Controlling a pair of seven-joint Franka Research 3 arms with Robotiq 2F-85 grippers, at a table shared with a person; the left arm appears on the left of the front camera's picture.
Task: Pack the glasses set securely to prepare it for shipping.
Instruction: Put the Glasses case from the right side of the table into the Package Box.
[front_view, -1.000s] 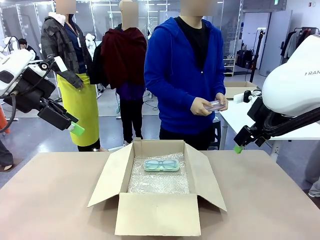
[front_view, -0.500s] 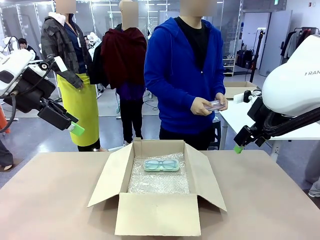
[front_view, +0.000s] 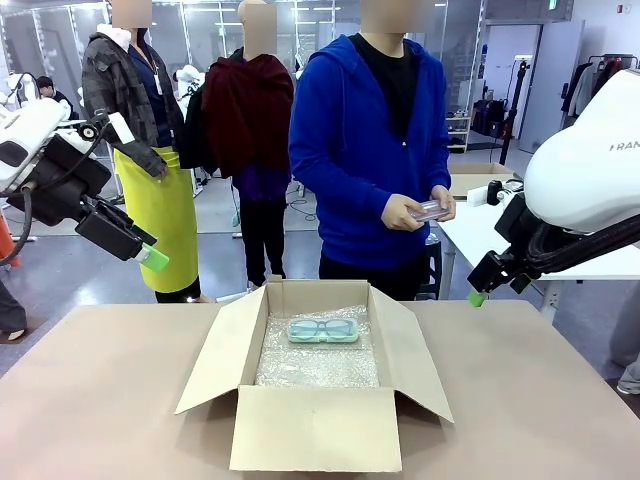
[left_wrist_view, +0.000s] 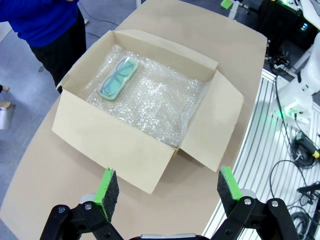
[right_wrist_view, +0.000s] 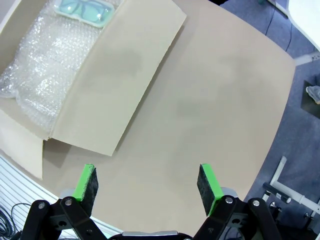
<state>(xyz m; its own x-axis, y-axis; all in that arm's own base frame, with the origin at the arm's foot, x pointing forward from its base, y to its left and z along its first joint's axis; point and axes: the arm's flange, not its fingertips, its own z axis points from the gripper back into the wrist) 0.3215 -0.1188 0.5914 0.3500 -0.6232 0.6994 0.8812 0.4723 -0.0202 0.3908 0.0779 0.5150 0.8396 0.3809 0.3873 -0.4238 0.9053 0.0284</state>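
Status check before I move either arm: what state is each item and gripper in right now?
cardboard box: open, four flaps folded out.
bubble wrap: spread over the box floor.
mint-green glasses case: closed, flat on the bubble wrap at the box's far end.
pale pink glasses case: outside the box, held in the person's hands.
left gripper: open, empty, raised.
right gripper: open, empty, raised.

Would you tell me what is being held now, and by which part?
The robot's jaws stand open and empty; the person's hands hold the pink glasses case by its ends.
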